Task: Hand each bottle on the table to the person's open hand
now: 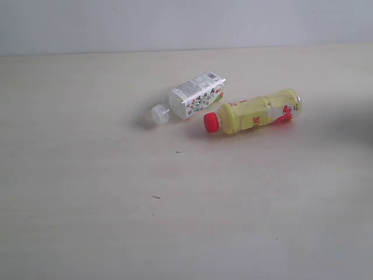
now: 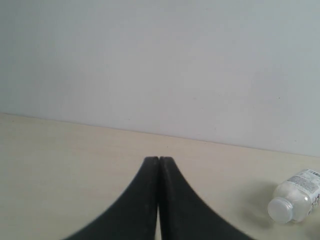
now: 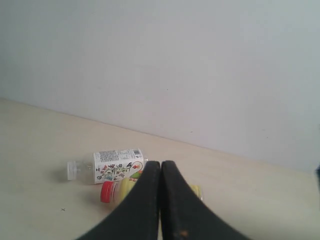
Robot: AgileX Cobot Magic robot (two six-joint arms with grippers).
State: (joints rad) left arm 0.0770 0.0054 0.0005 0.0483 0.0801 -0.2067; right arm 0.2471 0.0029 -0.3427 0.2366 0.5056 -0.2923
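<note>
Pale bench holds the square bottle just beside the yellow bottle, both lying toward its far edge. Both the left fingers and right fingers are closed and empty. A clumsy nudge could roll the yellow one away.

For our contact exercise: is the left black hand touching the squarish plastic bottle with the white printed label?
Apart. The left wrist view shows bare beige tabletop between the black left hand and the squarish white-labelled plastic bottle.
</note>
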